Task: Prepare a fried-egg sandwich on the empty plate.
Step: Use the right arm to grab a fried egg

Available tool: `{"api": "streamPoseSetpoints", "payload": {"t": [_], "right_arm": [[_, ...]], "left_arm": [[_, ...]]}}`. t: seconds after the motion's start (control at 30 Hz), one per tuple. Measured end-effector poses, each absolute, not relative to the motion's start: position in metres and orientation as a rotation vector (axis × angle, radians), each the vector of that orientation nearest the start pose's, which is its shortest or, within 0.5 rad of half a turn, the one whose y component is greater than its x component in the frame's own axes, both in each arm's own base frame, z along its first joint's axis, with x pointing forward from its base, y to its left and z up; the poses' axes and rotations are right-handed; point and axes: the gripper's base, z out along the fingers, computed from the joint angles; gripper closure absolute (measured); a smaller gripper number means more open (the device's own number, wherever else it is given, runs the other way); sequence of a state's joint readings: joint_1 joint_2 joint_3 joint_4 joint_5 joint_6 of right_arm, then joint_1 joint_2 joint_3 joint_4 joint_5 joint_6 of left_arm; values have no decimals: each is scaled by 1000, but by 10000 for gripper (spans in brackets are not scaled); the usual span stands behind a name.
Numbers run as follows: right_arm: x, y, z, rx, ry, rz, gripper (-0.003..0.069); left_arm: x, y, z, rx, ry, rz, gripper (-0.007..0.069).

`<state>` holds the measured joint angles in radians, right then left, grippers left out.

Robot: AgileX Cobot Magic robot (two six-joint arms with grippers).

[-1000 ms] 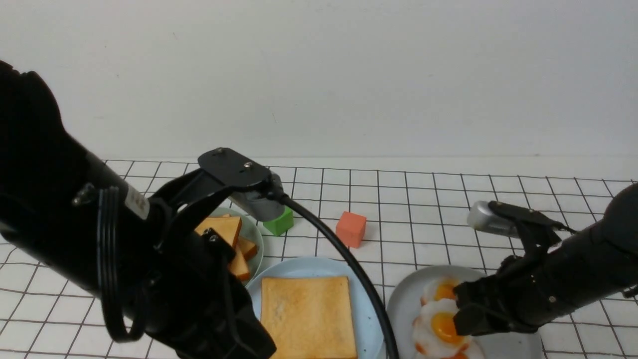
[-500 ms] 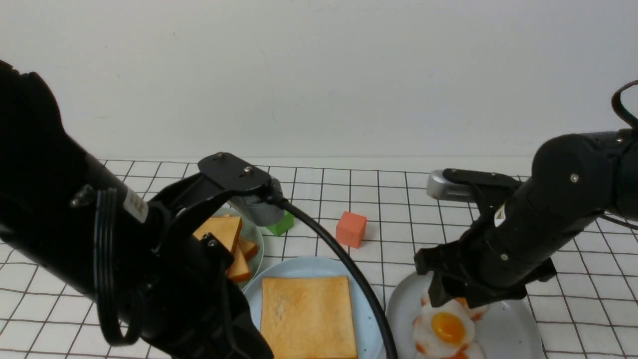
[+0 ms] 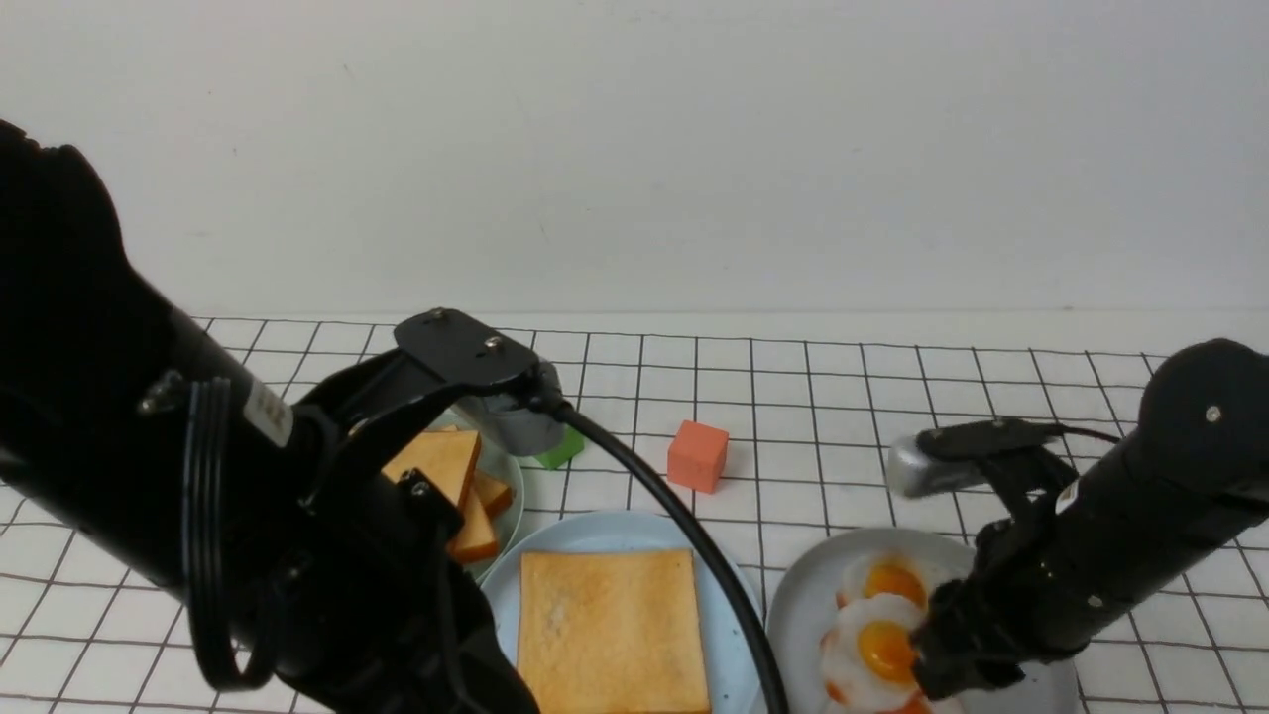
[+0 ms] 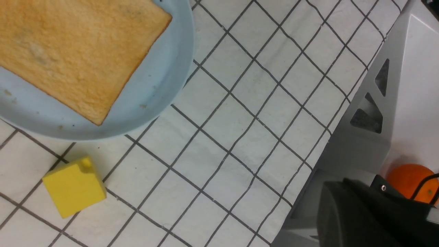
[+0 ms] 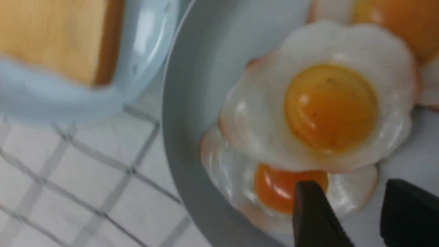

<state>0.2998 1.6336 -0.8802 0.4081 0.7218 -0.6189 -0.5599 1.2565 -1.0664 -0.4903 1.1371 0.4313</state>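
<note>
- Done, by the look of it: one slice of toast point(image 3: 613, 627) laid flat on the light blue plate point(image 3: 605, 531), at the front of the surface point(image 3: 843, 397), between the pale green plate point(image 3: 516, 496) on the left and the grey plate point(image 3: 793, 615) on the right.
- Nothing more of the sandwich yet than that bottom slice: no egg on it and no second slice.
- Step in hand, most likely: fetching an egg.
- Right arm point(image 3: 1120, 540) reaching down to the grey plate. Right jaws parted, tips low over the edge of the lowest egg point(image 5: 274, 187) in the heap, just beside the top egg point(image 5: 329, 106). Nothing clamped between them, judging by the right wrist view.
- At least three eggs overlapping on that plate, hence some risk of lifting two together or nudging the heap.
- Left arm point(image 3: 149, 446) raised over the front left, its wrist view looking down on the blue plate's rim and a yellow block point(image 4: 73, 187) just beside it. Left jaws at the lower right of that view, clenched; on what, if anything, impossible to tell.
- Left to do: egg carried across and set on the slice, then a slice from the pile of toast point(image 3: 451, 471) on the green plate laid on top.
- Red block point(image 3: 697, 455) and green block point(image 3: 560, 451) farther back, apart from the plates, with no evident part in the job.
</note>
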Motion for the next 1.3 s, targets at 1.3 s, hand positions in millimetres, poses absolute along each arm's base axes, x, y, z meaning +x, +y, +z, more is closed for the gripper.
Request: {"api": "streamPoseSetpoints", "payload": {"t": [1.3], "right_arm": [[287, 121, 211, -239, 2854, 515, 400]], "left_arm": [[175, -155, 323, 1162, 2518, -690, 611]]}}
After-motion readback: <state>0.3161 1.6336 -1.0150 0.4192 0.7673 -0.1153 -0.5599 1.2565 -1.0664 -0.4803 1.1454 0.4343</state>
